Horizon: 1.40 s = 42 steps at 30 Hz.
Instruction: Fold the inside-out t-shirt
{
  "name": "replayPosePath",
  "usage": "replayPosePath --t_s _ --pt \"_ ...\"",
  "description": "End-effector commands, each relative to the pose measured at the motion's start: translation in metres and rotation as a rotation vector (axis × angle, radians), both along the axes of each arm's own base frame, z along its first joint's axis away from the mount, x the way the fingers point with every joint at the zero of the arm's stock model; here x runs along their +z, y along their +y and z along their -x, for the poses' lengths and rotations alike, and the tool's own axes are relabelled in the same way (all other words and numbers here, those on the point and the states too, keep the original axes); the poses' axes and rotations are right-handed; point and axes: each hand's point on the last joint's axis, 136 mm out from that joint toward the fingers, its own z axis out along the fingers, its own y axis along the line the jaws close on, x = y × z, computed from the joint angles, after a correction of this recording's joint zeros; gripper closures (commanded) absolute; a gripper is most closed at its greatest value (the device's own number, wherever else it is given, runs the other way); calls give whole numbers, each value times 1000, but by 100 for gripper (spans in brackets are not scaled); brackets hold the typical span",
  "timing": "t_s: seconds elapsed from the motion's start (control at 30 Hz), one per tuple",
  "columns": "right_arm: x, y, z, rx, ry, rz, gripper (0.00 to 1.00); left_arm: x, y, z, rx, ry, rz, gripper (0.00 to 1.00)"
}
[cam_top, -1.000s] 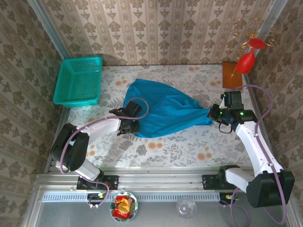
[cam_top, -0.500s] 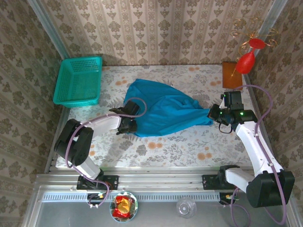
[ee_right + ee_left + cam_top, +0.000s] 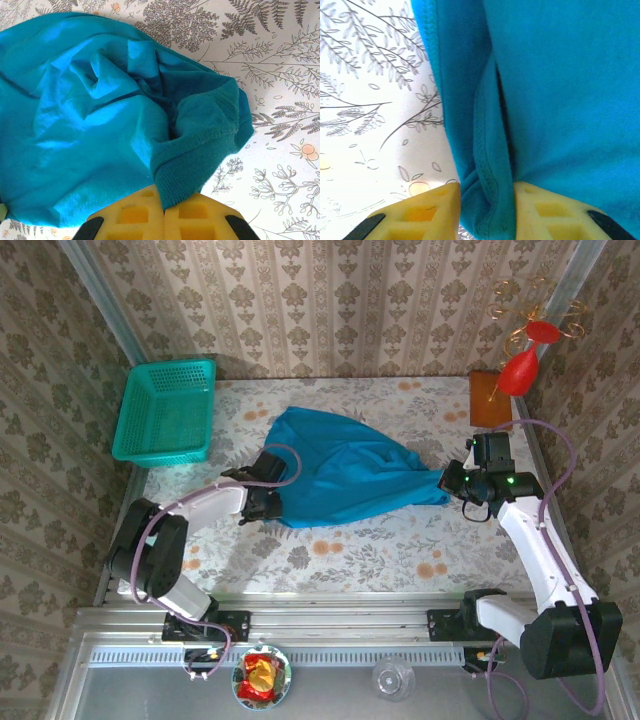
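Closest to me, below the metal rail (image 3: pixel 330 625), sit one dish (image 3: pixel 262 676) of red and yellow snacks at 7 o'clock and one clear glass (image 3: pixel 393 677) at 5 o'clock. Two arms rise from the rail over a table (image 3: pixel 400 540) covered in a pale cloth printed with ferns and flowers.

One blue-teal shirt (image 3: pixel 345 475) lies rumpled at the middle of the table, bunched to a narrow end at 3 o'clock. The left gripper (image 3: pixel 268 502) is at the shirt's 9 o'clock edge, its yellow fingers (image 3: pixel 420 215) partly open around a stitched fold of hem. The right gripper (image 3: pixel 452 480) is at the narrow end, fingers (image 3: pixel 130 215) pressed together on a ribbed edge of cloth.

Farther back, one teal mesh basket (image 3: pixel 167 410) stands at 10 o'clock and one brown board (image 3: pixel 488 398) at 2 o'clock. Two red ornaments (image 3: pixel 520 370) hang above the board. Patterned wallpaper (image 3: pixel 330 300) covers the walls on three sides.
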Motion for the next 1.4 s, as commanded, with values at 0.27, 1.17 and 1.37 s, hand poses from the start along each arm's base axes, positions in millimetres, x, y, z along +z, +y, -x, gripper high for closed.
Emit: replayPosePath --t_s 0.27,1.17,1.37 --pt "12 -2 -2 -10 -9 8 100 0 17 11 8 21 -13 78" --pt "202 -32 -26 -36 -384 221 100 296 74 -54 -22 -764 449 100" --pt "348 -69 19 -208 -686 395 100 342 58 -51 -98 -860 700 100"
